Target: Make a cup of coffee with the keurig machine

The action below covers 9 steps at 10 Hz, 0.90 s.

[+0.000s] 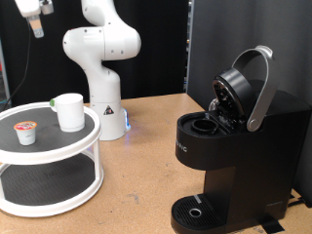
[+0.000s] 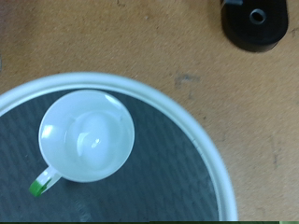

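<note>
— Two items sit on the round tiered stand (image 1: 58, 146): the cup (image 1: 69, 112) at about three o'clock on the top tier, and a small pod (image 1: 25, 133) with a red-marked lid at seven o'clock.

— And the gripper (image 1: 35, 19)?

— High in the exterior view's top left corner, hanging well above the stand. I can't tell how far its fingers are spread, and nothing shows between them.

— Why up there?

— My guess: a clear look down. The wrist view shows the cup, empty, mouth up, green-tipped handle visible.

— The keurig machine (image 1: 234, 146)?

— Well apart, at the exterior view's right. Its lid (image 1: 239, 93) is tilted up, leaving the pod chamber exposed, presumably ready for loading. The drip base (image 1: 200, 213) stands bare.
</note>
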Each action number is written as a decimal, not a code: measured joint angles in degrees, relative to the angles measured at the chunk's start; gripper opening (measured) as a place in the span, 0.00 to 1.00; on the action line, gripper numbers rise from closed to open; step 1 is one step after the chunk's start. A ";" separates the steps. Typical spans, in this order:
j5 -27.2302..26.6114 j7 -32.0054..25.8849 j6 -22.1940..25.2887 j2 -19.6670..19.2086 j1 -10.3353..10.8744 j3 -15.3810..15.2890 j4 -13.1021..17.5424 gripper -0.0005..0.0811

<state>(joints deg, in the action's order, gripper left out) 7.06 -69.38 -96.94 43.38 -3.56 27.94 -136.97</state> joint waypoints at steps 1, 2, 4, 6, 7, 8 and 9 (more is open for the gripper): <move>0.46 0.09 -0.22 -1.90 0.00 0.02 0.22 0.99; 0.58 -0.14 -0.76 -3.67 0.01 0.11 0.53 0.99; 0.60 -1.92 -2.04 -6.23 0.02 0.78 1.17 0.99; 0.91 -4.58 -2.15 -7.79 0.01 1.80 2.24 0.99; 1.38 -5.81 -2.13 -8.28 0.01 2.22 2.75 0.99; 1.78 -6.25 -2.16 -8.66 0.01 2.46 3.13 0.99; 1.92 -6.30 -2.16 -8.79 0.01 2.49 3.27 0.99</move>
<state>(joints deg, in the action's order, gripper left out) 8.98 -75.69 -99.10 34.59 -3.56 30.44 -133.70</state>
